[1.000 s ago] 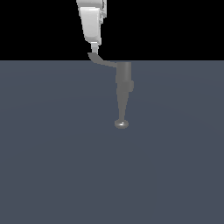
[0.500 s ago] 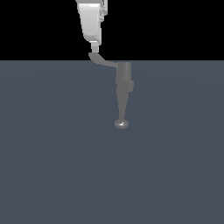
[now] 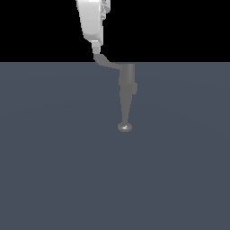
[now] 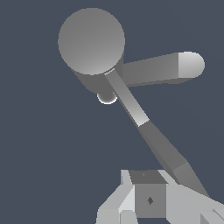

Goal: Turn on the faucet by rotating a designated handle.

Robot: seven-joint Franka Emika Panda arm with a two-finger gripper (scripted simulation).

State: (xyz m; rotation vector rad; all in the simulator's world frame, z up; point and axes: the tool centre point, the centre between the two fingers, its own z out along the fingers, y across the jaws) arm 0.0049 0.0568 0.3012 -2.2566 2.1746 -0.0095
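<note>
The grey faucet [image 3: 127, 83] stands upright in the exterior view, and its spout narrows down to a rounded shiny tip [image 3: 125, 127]. The handle [image 3: 107, 61] is a thin lever sticking out toward the exterior view's left from the top of the body. My white gripper [image 3: 96, 48] comes down from above, and its fingertips touch the handle's outer end. In the wrist view I see the faucet's round top [image 4: 91, 41], the spout [image 4: 159, 70] and the handle [image 4: 151, 135] running to my fingers [image 4: 148, 199]. The fingers look closed together, and the paddle end lies beside them, not between them.
A flat dark grey-blue floor [image 3: 54, 170] spreads around the faucet. The background behind it is black.
</note>
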